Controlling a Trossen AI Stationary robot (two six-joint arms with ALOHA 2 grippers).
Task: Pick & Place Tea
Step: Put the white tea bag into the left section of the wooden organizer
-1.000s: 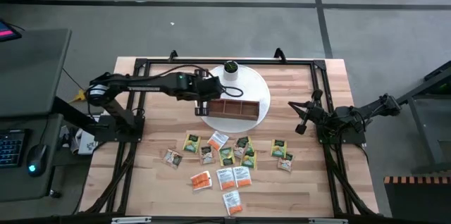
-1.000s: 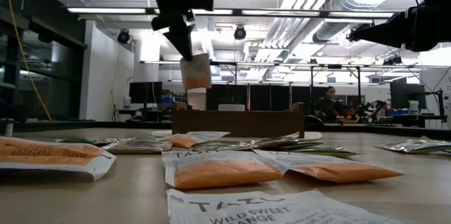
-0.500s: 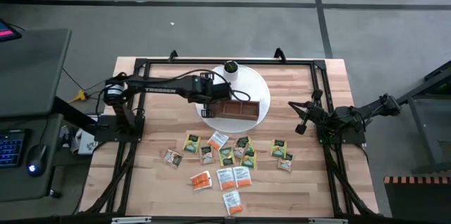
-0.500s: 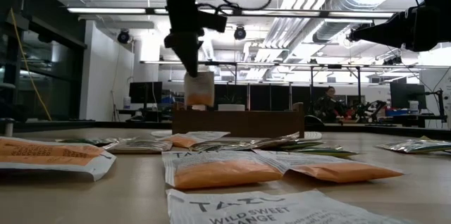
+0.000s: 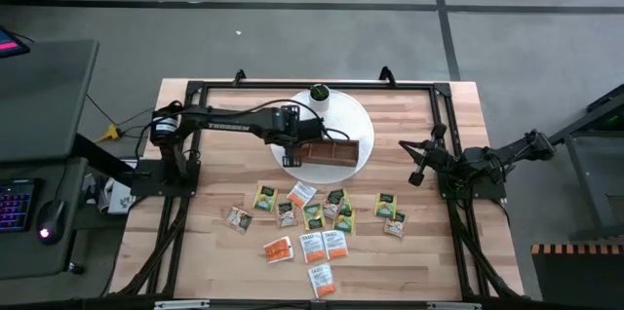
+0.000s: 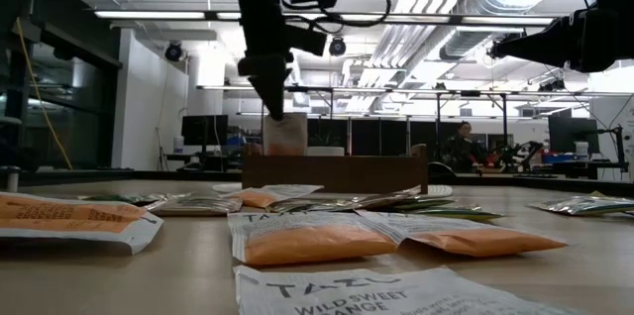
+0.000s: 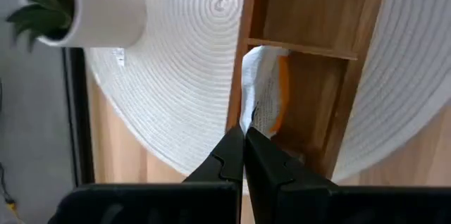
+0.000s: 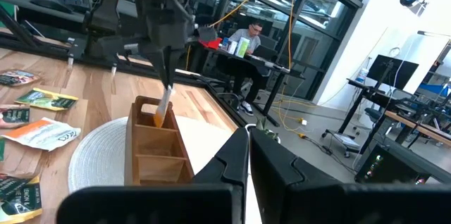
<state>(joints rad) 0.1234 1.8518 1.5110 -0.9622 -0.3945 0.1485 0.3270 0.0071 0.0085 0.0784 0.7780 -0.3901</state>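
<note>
The left gripper [image 5: 292, 153] hangs closed on an orange tea sachet [image 6: 284, 133] over the end compartment of the wooden tray [image 5: 324, 155] — its walls hem the sachet closely. The white cylinder [image 5: 319, 96] stands near behind. Loose sachets [image 5: 310, 220] crowd the table's front; the right gripper [image 5: 417, 161] waits well apart.

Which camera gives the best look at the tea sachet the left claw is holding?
Left wrist view: the orange sachet hangs from the shut left claw in the tray's end compartment. Low and right wrist views show it smaller; from above it's hidden.
</note>
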